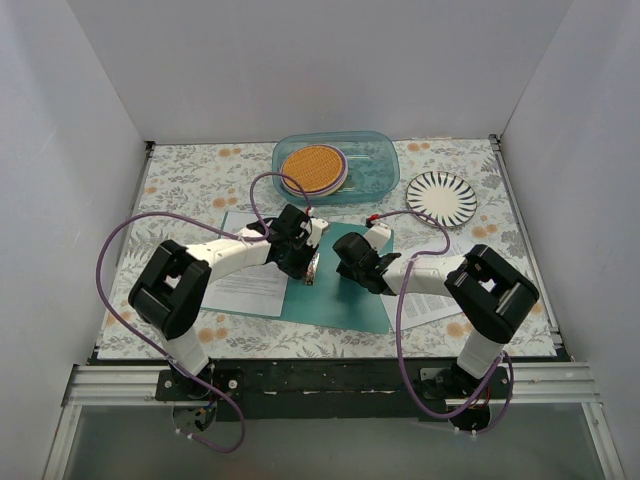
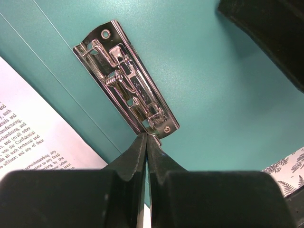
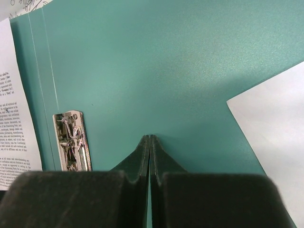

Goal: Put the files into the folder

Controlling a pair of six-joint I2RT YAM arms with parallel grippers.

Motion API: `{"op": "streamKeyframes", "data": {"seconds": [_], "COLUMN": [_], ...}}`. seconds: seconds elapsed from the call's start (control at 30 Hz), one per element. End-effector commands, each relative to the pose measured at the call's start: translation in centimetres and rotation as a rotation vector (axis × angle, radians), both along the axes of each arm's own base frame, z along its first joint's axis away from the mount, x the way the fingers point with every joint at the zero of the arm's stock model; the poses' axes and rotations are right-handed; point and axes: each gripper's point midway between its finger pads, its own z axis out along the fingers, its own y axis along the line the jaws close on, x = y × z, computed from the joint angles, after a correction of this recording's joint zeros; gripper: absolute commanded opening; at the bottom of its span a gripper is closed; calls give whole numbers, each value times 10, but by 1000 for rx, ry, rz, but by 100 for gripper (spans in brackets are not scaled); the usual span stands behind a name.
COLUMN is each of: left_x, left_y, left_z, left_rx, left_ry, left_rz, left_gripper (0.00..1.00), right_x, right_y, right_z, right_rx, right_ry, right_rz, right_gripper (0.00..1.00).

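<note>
The teal folder [image 1: 345, 295] lies open and flat on the table, its silver clip [image 2: 126, 80] at the inner spine. The clip also shows in the right wrist view [image 3: 71, 142]. Printed files [image 1: 245, 285] lie on the folder's left half, seen close in the left wrist view [image 2: 28, 137]. Another white sheet [image 1: 430, 300] lies at the folder's right edge. My left gripper [image 2: 147, 137] is shut, its tips pinched at the near end tab of the clip. My right gripper [image 3: 149, 137] is shut and empty, tips down on the bare teal cover right of the clip.
A clear blue-tinted container [image 1: 370, 165] holding an orange woven disc [image 1: 313, 168] stands at the back. A striped round plate [image 1: 441, 197] sits to its right. White walls close in the floral table on three sides.
</note>
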Motion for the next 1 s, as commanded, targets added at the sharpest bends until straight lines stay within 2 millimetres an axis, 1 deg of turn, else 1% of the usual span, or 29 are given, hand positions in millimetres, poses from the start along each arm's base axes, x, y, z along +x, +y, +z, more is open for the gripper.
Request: {"op": "streamKeyframes", "data": {"seconds": [0.0,0.33,0.43,0.5,0.57,0.6,0.63,0.67,0.7,0.77,0.8,0.87,0.9,0.97], "left_x": [-1,3,4,5,5,5,4,3,2,1,-1,-1,-1,-1], "left_y": [-7,-21,-24,-27,-26,-25,-23,-22,-20,-17,-16,-14,-13,-11], "left_z": [-13,-16,-15,-15,-18,-20,-22,-23,-24,-25,-26,-26,-26,-28], "left_rx": [-5,-43,-52,-56,-51,-44,-38,-33,-28,-23,-17,-11,-9,-1], "left_ry": [36,70,76,81,84,82,81,84,82,79,78,75,72,68], "left_rz": [-16,-18,-18,-17,-15,-15,-14,-14,-15,-13,-13,-9,-9,-6], "left_gripper": [0,0,0,0,0,0,0,0,0,0,0,0,0,0], "right_x": [-60,-76,-81,-89,-94,-101,-103,-109,-113,-120,-127,-132,-136,-138], "right_y": [-50,-53,-50,-47,-42,-34,-31,-32,-26,-23,-24,-25,-29,-31], "right_z": [-68,-86,-90,-94,-100,-101,-102,-107,-108,-112,-115,-116,-118,-117], "right_rx": [-202,-193,-192,-196,-180,-170,-175,-197,-197,-194,-200,-196,-201,-197], "right_ry": [261,315,328,342,354,362,364,381,384,395,407,417,423,425], "right_rz": [38,51,65,82,99,128,140,148,168,185,196,194,194,190], "right_gripper": [1,1,1,1,1,1,1,1,1,1,1,1,1,1]}}
